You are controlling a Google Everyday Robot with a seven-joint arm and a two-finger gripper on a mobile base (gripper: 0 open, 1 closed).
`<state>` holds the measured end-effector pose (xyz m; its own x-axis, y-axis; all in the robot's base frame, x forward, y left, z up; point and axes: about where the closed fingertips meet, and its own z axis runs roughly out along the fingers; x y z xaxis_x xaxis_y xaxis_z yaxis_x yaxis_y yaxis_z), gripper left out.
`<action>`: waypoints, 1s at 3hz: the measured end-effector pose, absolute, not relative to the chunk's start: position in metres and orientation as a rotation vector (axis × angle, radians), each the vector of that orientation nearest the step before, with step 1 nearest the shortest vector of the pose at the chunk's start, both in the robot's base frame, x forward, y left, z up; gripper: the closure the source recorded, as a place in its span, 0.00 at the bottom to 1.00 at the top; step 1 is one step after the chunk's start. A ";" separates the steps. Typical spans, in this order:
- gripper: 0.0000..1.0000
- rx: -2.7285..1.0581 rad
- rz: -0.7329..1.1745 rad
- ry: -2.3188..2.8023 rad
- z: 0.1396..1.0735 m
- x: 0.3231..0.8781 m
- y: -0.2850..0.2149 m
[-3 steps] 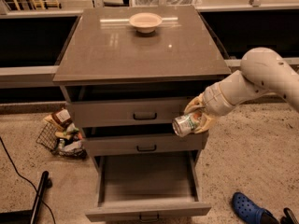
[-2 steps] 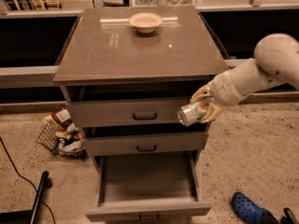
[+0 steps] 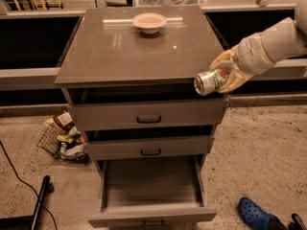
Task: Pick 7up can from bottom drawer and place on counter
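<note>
My gripper (image 3: 225,76) is shut on the 7up can (image 3: 209,81), a silver-and-green can with a red mark, held on its side. It hangs at the front right corner of the counter (image 3: 139,47), level with the slab's edge. The white arm reaches in from the right. The bottom drawer (image 3: 151,186) is pulled out below and its inside looks empty. The two shallower drawers above it are slightly open.
A pale bowl (image 3: 149,22) sits at the back middle of the counter. A wire basket of litter (image 3: 64,138) stands on the floor to the left. A blue clog (image 3: 256,214) lies at the bottom right, a black pole and cable (image 3: 36,205) at the bottom left.
The gripper has lifted the can up and to the right, from in front of the top drawers to the counter's front right corner.
</note>
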<state>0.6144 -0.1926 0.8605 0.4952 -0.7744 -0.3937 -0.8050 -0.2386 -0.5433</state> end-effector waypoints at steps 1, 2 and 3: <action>1.00 -1.893 0.099 1.313 0.878 0.647 -0.192; 1.00 -1.832 0.122 1.290 0.884 0.663 -0.188; 1.00 -1.801 0.134 1.274 0.887 0.672 -0.186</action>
